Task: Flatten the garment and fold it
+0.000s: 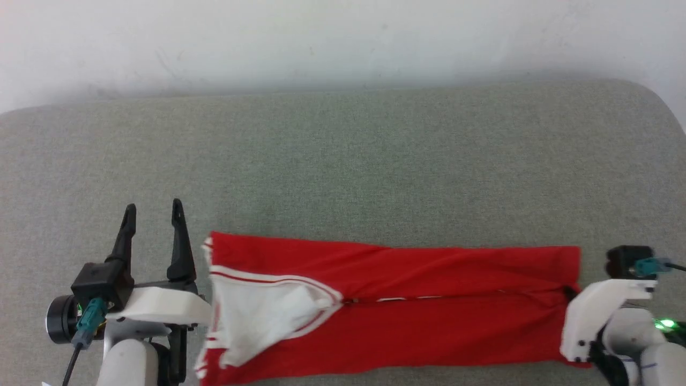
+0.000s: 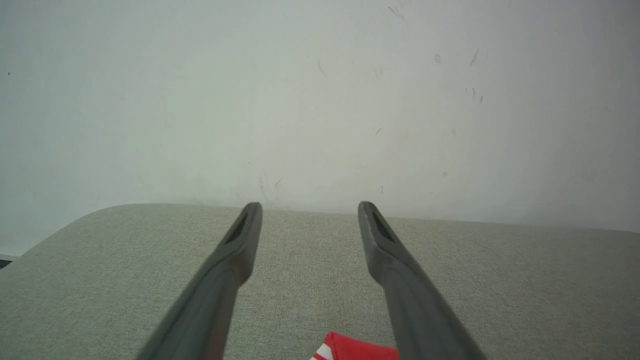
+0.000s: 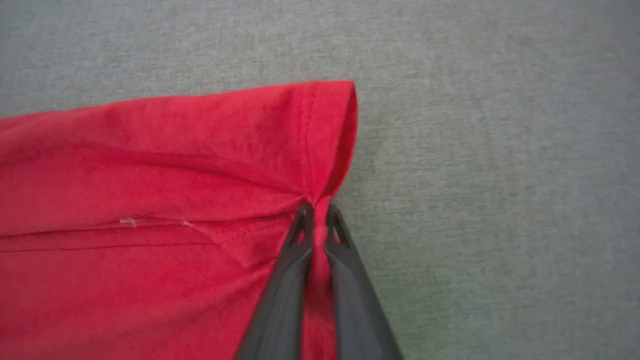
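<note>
The garment, a red T-shirt with a white sleeve and striped trim at its left end, lies folded into a long band across the near part of the grey surface. My right gripper is shut on the garment, pinching its hemmed right edge where the fabric bunches. In the head view only that arm's white wrist shows over the shirt's right end. My left gripper stands open just left of the sleeve end, nothing between its fingers. A red corner of the garment peeks in below them.
The grey fabric-covered surface stretches far behind the shirt, with rounded corners. A pale wall rises along its back edge.
</note>
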{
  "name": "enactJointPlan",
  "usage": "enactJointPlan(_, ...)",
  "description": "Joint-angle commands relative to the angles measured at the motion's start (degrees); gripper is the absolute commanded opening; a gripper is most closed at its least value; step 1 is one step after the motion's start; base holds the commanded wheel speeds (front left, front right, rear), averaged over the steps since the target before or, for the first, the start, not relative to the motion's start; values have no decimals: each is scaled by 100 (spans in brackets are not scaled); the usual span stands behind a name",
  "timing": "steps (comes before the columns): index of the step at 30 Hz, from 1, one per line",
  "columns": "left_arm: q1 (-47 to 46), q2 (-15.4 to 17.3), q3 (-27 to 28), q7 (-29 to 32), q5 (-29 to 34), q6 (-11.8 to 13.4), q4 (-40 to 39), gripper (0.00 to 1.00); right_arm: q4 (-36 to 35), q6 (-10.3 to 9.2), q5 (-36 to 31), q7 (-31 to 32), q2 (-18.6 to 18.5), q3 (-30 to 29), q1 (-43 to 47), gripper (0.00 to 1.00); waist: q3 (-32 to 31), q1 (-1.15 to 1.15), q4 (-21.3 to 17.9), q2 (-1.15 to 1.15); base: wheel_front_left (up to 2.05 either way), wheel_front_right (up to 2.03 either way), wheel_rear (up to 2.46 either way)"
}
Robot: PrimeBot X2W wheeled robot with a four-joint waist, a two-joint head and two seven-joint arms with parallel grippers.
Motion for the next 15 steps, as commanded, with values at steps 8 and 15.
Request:
enactJointPlan(8, 30, -121, 92, -32, 152, -123, 7, 100, -193, -13, -1264, -286, -28, -1281, 91, 0, -53, 0, 49, 0, 0, 0, 0)
enactJointPlan(15, 108, -177, 137, -32, 214, -179, 9, 100, -659, -13, -1305, 112, -29, -1257, 277, 0, -108, 0, 117, 0, 0, 0, 0)
